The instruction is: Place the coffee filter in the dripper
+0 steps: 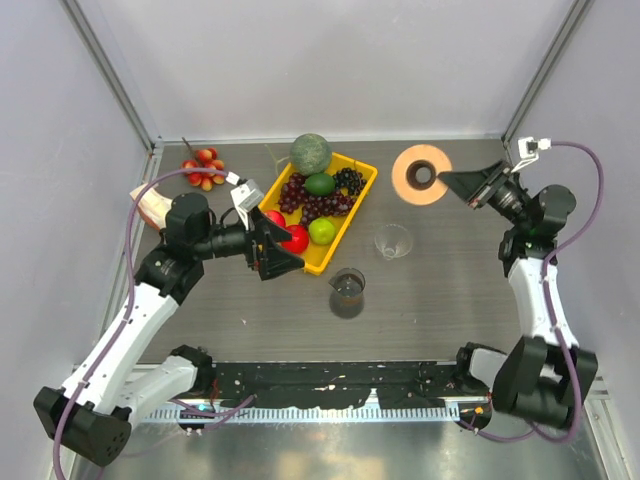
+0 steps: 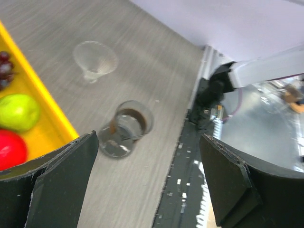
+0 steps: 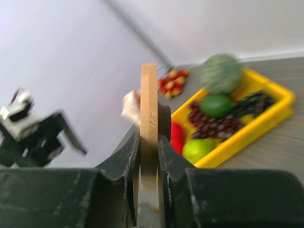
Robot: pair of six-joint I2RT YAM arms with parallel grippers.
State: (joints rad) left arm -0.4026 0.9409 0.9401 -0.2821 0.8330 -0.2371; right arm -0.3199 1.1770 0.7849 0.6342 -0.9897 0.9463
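Over in the far-left corner a cluster of small red fruits (image 1: 203, 168) is lying, and a beige bundle of papers (image 1: 150, 205) is resting against the left edge just nearer. The left gripper (image 1: 278, 252) is hovering at the near-left end of the yellow tray (image 1: 338, 240), its fingers (image 2: 61, 180) spread wide apart and gripping nothing. The tray is sitting left of centre toward the far edge, carrying a green melon (image 1: 311, 153), dark grapes (image 1: 312, 202), a lime, red apples and a green apple (image 1: 321, 231). Just off the tray's near corner a dark smoky glass cup (image 1: 347, 285) is standing upright. The dripper (image 1: 393, 241) is standing about mid-table, near the tray's right side and apart from the cup. Toward the far-right corner the right gripper (image 1: 452, 180) is clamping the rim of a tan wooden ring (image 1: 422, 175), its fingers (image 3: 126, 161) pressing both faces.
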